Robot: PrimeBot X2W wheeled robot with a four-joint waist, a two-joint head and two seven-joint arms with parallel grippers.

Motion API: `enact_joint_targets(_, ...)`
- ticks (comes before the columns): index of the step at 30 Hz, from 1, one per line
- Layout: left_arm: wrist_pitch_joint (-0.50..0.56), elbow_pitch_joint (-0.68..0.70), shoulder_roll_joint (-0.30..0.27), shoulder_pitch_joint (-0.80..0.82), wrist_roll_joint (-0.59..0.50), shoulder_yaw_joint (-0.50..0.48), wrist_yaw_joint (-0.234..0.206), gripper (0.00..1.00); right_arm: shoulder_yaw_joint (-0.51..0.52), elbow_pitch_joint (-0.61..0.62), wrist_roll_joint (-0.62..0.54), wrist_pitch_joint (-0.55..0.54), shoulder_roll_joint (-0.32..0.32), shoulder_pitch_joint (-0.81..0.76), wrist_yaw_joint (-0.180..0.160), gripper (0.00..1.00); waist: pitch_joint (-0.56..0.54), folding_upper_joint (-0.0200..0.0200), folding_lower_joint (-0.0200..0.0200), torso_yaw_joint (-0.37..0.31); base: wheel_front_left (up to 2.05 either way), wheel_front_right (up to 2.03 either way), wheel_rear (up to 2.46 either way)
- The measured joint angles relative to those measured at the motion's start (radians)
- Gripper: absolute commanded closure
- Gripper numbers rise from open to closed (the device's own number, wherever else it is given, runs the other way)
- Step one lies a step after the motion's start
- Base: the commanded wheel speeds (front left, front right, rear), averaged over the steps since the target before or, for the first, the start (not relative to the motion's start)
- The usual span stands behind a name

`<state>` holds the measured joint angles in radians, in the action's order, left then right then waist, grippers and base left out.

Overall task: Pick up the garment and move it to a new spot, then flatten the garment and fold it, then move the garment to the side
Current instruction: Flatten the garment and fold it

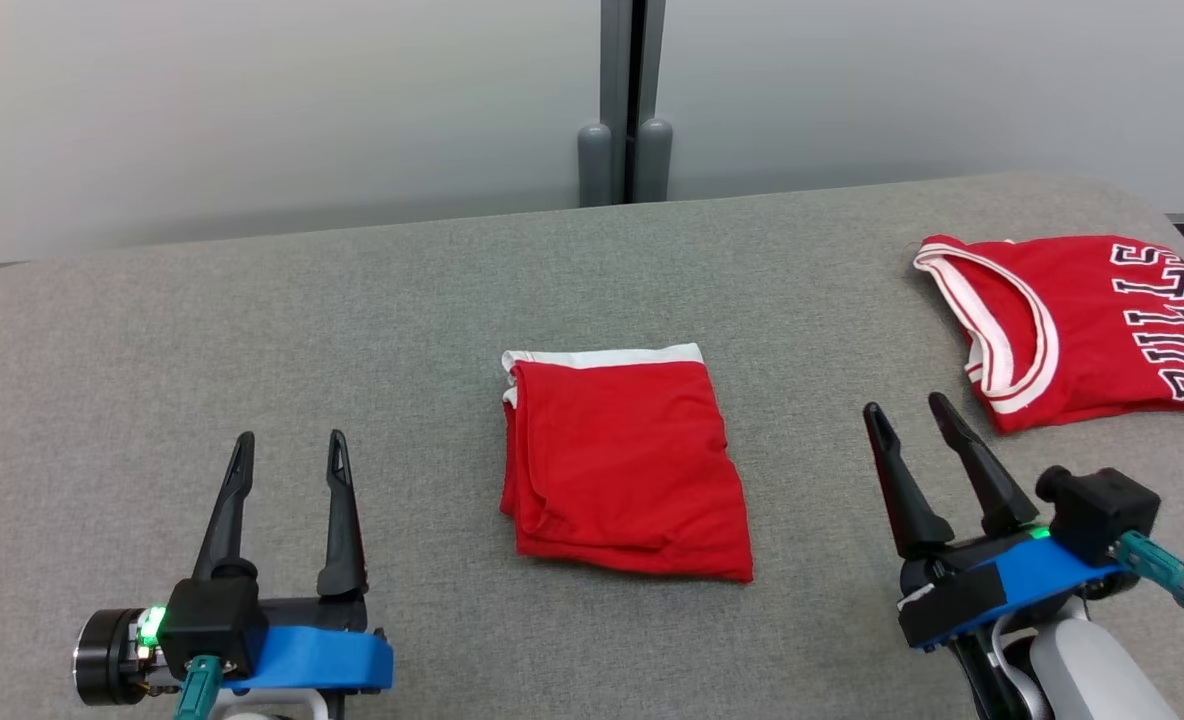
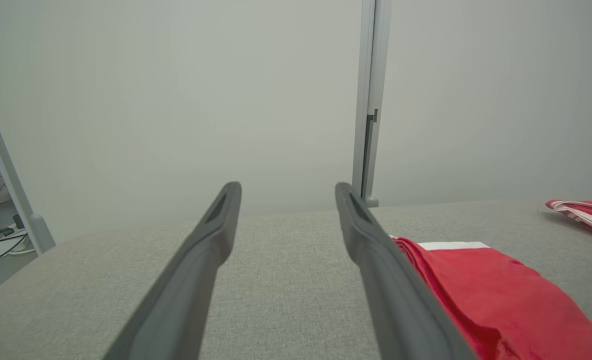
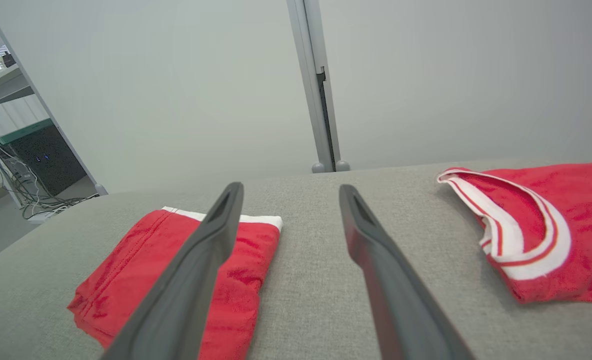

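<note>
A red garment [image 1: 622, 465] with a white band along its far edge lies folded into a rectangle in the middle of the grey fabric-covered table [image 1: 352, 320]. My left gripper [image 1: 290, 440] stands open to its left, above the table and holding nothing. In the left wrist view the left gripper [image 2: 287, 187] has the folded garment [image 2: 501, 295] just right of its right finger. My right gripper [image 1: 904, 403] is open and empty to the garment's right. The right wrist view has the right gripper [image 3: 291, 186] over bare table, with the garment [image 3: 121, 285] at lower left.
A red jersey [image 1: 1082, 330] with white trim and black-and-white lettering lies at the table's far right, just beyond my right gripper; the jersey [image 3: 566, 220] is also in the right wrist view. A grey wall and a post [image 1: 632, 100] stand behind the table.
</note>
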<state>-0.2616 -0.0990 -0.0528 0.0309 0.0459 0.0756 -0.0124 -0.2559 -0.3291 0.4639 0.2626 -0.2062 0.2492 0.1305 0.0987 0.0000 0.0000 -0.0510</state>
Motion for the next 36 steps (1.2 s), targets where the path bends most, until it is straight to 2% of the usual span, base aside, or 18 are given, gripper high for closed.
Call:
enact_joint_targets(6,0.000,-0.022,-0.004,-0.015,-0.012,-0.016,-0.006,0.00,0.102,0.047,-0.070,0.000,0.032,-0.078,0.000,0.00,-0.030,0.0000,0.0000,-0.025,0.00,0.00,0.00)
enact_joint_targets(15,0.000,-0.032,-0.013,-0.058,-0.016,-0.039,-0.013,0.00,0.159,0.097,-0.163,0.000,0.078,-0.165,0.000,0.00,-0.074,0.0000,-0.0001,-0.019,0.00,0.00,0.00)
enact_joint_targets(23,0.000,-0.026,-0.023,-0.085,-0.005,-0.061,0.004,0.00,0.181,0.120,-0.201,0.000,0.111,-0.218,0.000,0.00,-0.090,-0.0001,0.0000,0.010,0.00,0.00,0.00)
enact_joint_targets(36,0.000,-0.038,-0.021,-0.100,0.002,-0.082,0.013,0.00,0.194,0.107,-0.225,0.000,0.121,-0.246,0.000,0.00,-0.095,-0.0001,0.0000,0.036,0.00,0.00,0.00)
